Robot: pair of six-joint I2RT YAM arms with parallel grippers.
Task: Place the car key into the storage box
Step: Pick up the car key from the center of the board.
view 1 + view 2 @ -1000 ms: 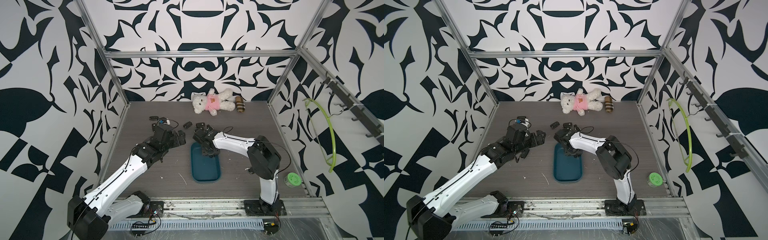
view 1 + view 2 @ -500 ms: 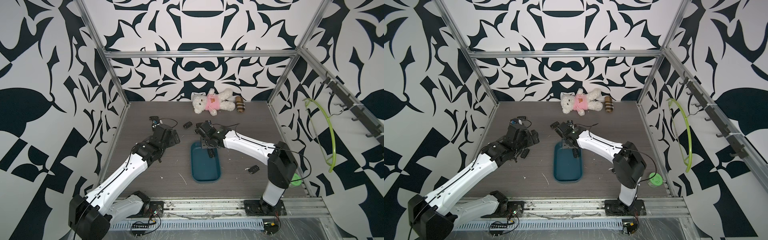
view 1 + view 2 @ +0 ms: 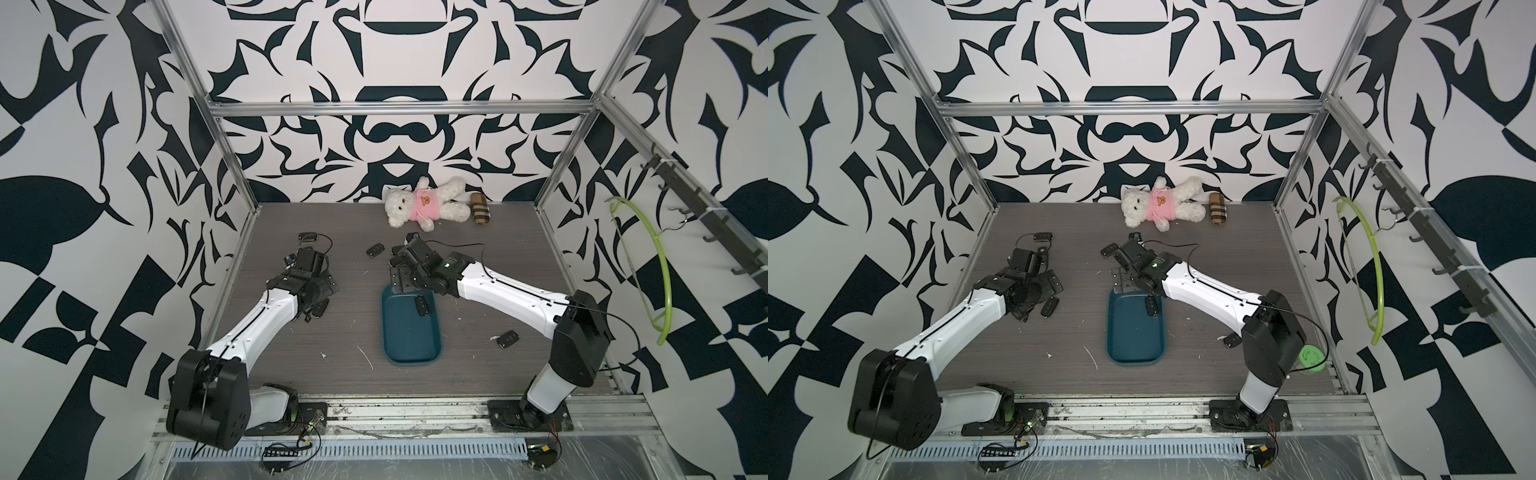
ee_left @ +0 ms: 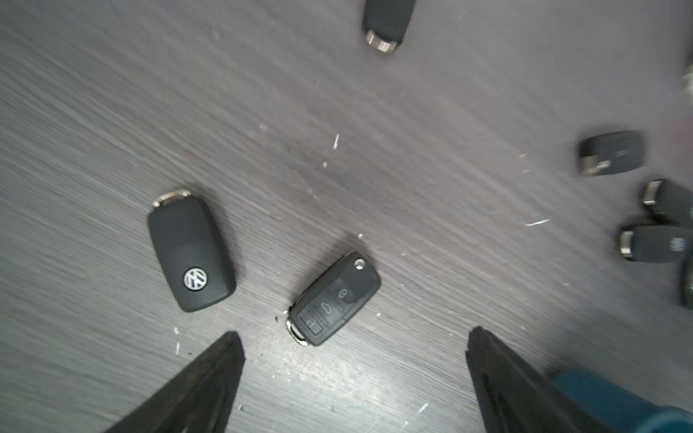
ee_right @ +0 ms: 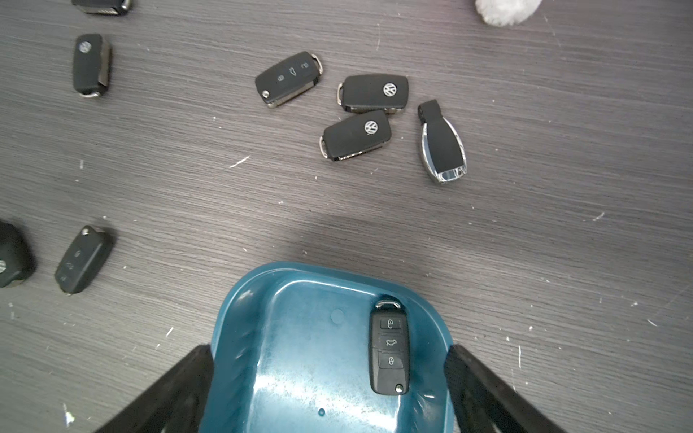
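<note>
Storage box (image 5: 311, 367) mostly free inside, just 1 car key (image 5: 389, 348) near a corner. Loose fobs (image 5: 356, 135) clutter the table (image 5: 525, 243) right beyond it.

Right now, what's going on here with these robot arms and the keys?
A car key lies flat in the storage box. The right gripper is open over it, gripping nothing. The left gripper, also open, hangs over another key fob on the table. Several more fobs lie loose nearby.
</note>
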